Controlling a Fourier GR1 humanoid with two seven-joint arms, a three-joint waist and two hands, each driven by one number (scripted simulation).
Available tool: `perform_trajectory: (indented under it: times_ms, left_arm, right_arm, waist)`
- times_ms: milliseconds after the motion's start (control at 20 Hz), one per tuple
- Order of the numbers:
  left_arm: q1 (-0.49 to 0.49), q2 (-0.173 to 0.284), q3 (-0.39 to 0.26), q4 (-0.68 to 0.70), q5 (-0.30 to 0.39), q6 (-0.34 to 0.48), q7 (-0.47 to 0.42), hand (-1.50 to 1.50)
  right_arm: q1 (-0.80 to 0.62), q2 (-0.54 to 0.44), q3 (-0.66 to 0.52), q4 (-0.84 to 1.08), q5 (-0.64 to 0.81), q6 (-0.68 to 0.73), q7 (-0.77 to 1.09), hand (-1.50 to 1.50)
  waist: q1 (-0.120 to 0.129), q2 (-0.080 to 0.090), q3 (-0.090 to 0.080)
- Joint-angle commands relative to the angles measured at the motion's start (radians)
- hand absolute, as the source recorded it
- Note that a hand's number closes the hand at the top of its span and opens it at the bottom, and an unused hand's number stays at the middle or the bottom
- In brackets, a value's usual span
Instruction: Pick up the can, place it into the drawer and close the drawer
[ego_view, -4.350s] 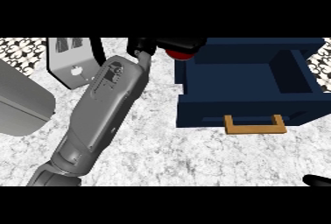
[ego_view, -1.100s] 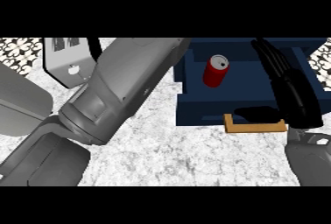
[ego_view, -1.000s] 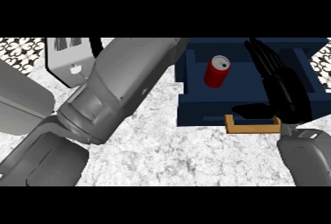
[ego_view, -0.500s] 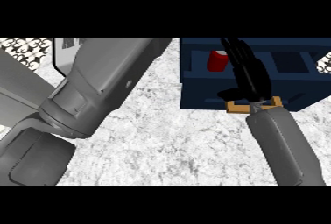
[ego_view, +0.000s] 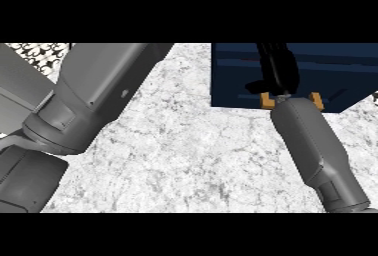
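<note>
Right hand lies at upper right of frame over the navy drawer, just above its tan handle. Fingers stretched straight, pointing toward the top edge, holding nothing.

The push runs along the right forearm's long axis, from handle toward top of frame. Right hand is on the drawer; left forearm fills the left side, well apart, and its hand is out of view.

Can not visible; judged inside the drawer.

Versus half a second ago: can's red top no longer shows, drawer front sits higher in frame, so closing appears under way.
</note>
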Motion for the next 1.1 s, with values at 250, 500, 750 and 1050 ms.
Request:
perform_trajectory:
  times_ms: [250,500,750,1050]
  left_arm:
    - [0.11,0.103,-0.016,-0.133,-0.017,-0.053,0.075,-1.5]
    - [0.15,0.07,-0.036,-0.206,-0.035,-0.009,0.076,-1.5]
    - [0.218,0.14,-0.028,-0.273,-0.023,-0.075,0.092,-1.5]
    - [0.262,0.163,-0.038,-0.348,-0.032,-0.056,0.118,-1.5]
  right_arm:
    - [-0.189,-0.014,-0.073,0.267,0.024,-0.145,-0.033,-1.5]
    - [-0.298,-0.043,-0.092,0.364,0.039,-0.156,-0.037,-1.5]
    - [-0.383,-0.011,-0.118,0.4,0.023,-0.149,-0.005,-1.5]
    - [-0.392,0.023,-0.203,0.385,-0.094,-0.118,-0.135,-1.5]
  waist:
    - [0.029,-0.001,0.0]
    - [0.048,0.009,0.0]
    - [0.067,0.01,-0.001]
    - [0.063,0.005,0.002]
